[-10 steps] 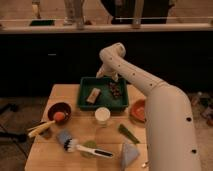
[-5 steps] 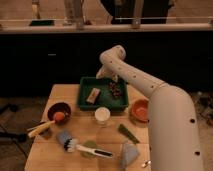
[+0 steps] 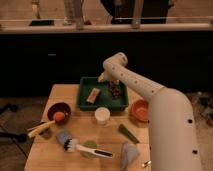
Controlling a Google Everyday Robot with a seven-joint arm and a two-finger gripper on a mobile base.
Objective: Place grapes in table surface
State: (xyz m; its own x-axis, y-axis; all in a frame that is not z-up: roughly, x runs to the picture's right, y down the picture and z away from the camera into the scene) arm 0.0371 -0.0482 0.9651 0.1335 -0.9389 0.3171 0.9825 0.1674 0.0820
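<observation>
The grapes [image 3: 116, 90] are a small dark bunch lying in the right part of the green tray [image 3: 86, 102], next to a tan block [image 3: 93, 95]. My gripper [image 3: 113, 83] hangs from the bent white arm, right above the grapes at the tray's back right. The wrist hides its lower end. The table surface [image 3: 111, 136] is pale wood, and the tray stands at its back edge.
A dark red bowl [image 3: 52, 111] holds an orange ball [image 3: 59, 116] at the left. An orange bowl [image 3: 140, 110] is at the right and a white cup [image 3: 102, 115] is in front of the tray. A yellow item [image 3: 39, 129], a brush [image 3: 80, 146], a green piece [image 3: 129, 134] and a grey cloth [image 3: 129, 153] lie near the front.
</observation>
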